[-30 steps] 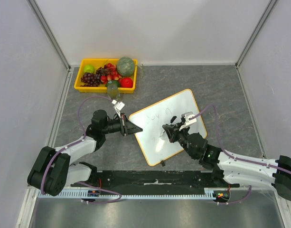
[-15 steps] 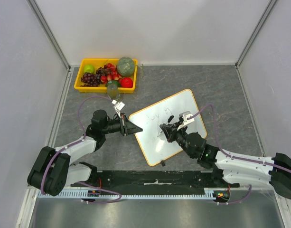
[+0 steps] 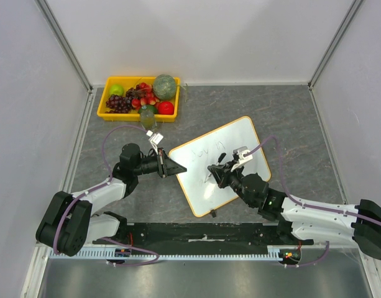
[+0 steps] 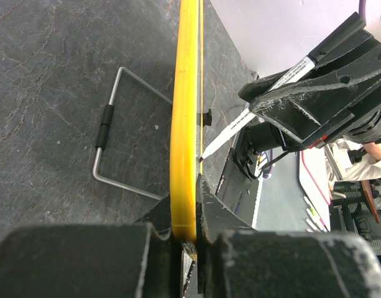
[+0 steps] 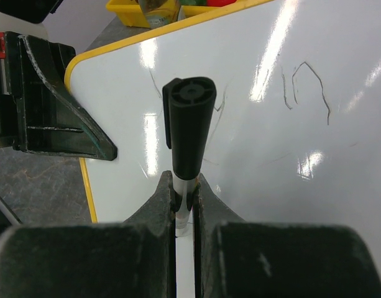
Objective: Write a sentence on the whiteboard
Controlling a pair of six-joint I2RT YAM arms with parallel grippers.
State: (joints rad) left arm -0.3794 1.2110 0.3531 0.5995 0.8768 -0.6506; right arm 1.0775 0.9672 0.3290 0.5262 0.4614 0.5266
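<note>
Whiteboard (image 3: pixel 243 133) with orange-yellow frame, set diagonally on the grey stone-patterned surface (image 3: pixel 289 118), roughly mid-way between the two arms. Rounded corners. One small black clip (image 3: pixel 213 213) shows at its near edge.

Sentence (image 5: pixel 305 84): thin dark marker strokes on the white face, faint, on the upper-left half of the board in the top view. Letters too faint and glare-broken to read.

Right hand (image 5: pixel 184 186): fingers pressed onto a marker (image 5: pixel 189 124), black cap end toward the wrist camera, white barrel pinched between the jaws. Hand sits over the middle of the board, below the written strokes. From the left wrist view the marker slants down, with its fine tip at the board face, close to the frame.

Left hand (image 3: pixel 178 168): jaws closed on the board's left edge, the yellow frame nipped between the two fingers. Arm reaches in from the left.

Beside the clamped edge, on the back of the board: a bent wire loop (image 4: pixel 106 124) with a short black sleeve, standing out, its ends running to the frame.

Far left corner, well apart from the board: yellow tray (image 3: pixel 103 113) holding mixed fruit, with green, red and dark grapes visible.
</note>
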